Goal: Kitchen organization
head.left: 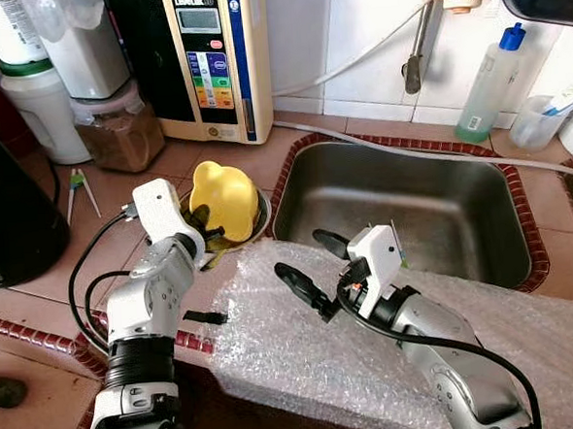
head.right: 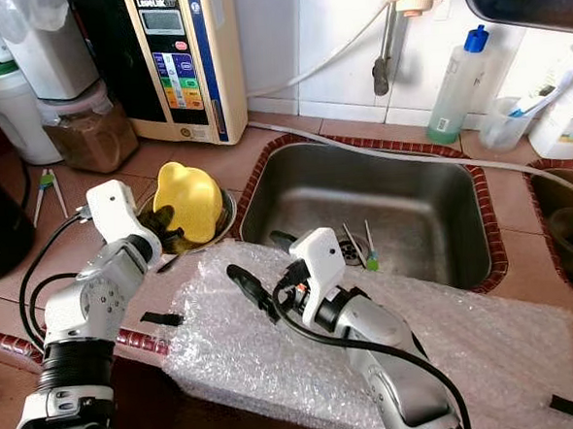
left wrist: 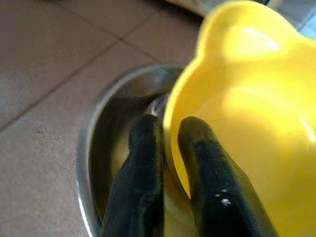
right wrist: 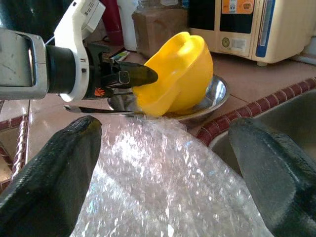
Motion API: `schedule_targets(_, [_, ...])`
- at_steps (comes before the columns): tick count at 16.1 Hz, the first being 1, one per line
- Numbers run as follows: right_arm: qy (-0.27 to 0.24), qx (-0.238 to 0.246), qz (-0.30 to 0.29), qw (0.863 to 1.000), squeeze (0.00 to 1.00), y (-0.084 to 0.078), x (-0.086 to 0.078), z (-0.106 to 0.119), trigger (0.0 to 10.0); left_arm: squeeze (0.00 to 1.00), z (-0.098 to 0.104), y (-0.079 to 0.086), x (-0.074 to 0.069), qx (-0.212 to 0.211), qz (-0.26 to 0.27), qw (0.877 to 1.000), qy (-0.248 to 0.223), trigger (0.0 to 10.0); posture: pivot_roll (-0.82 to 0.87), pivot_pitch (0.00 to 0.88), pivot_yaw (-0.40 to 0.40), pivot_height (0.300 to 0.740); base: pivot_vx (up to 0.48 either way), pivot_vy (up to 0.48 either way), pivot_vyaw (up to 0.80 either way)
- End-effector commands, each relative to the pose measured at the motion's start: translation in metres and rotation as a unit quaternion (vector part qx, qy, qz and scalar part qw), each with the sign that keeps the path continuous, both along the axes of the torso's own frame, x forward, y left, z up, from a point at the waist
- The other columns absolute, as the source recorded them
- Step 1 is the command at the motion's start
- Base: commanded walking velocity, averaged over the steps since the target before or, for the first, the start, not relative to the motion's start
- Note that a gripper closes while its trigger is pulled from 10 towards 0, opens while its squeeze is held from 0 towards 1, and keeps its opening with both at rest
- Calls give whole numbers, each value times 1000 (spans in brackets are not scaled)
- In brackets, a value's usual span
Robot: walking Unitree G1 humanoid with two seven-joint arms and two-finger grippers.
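Observation:
A yellow plastic bowl (head.left: 225,194) stands tilted on its edge inside a shallow steel bowl (head.left: 259,222) on the tiled counter, left of the sink. My left gripper (head.left: 201,220) is shut on the yellow bowl's rim (left wrist: 247,98), one finger (left wrist: 140,168) inside the steel bowl's (left wrist: 94,143) side and one on the yellow wall. My right gripper (head.left: 299,253) hovers open over a sheet of bubble wrap (head.left: 305,349), pointing toward the yellow bowl (right wrist: 177,74), with nothing between its fingers.
A steel sink (head.left: 403,207) with small utensils (head.right: 361,244) lies to the right. At the back stand a water machine (head.left: 214,58), jars (head.left: 116,128) and a clear bottle (head.left: 488,85). A black appliance (head.left: 4,212) is at the left edge.

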State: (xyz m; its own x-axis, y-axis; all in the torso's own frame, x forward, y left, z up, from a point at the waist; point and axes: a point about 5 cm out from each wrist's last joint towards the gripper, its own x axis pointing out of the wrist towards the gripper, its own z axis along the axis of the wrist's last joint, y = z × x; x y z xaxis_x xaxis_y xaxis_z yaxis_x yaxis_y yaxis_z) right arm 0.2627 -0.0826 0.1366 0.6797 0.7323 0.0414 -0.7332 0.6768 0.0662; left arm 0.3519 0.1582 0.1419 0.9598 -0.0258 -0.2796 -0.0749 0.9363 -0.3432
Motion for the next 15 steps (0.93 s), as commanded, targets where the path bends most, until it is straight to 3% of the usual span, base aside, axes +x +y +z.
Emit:
schedule_targets(1, [-1,4,10,1000,0,4,1,3,10000,0,8,3,-2,12,12,999,-31,0,-43,38,61,740,0,0,0])
schedule_targets(6, [4,14,7,1000,0,4,1,1,10000,0,15,-3,-2,32,4,998,-62,0,-25,49,44,740,0,0,0])
schedule_targets(8, [-1,16,24,1000,0,11,3,6,10000,0,18,-4,-3,34,5,996,-87,0,-20,38,25,740,0,0,0])
schedule_targets(10, [-16,45,-3,999,0,8,13,19,10000,0,25,-8,-5,63,-2,990,-126,0,-10,30,22,740,0,0,0])
schedule_targets(15, [-31,100,-70,992,0,3,31,37,10000,0,28,-21,-11,88,-24,982,-166,0,12,34,4,740,0,0,0])
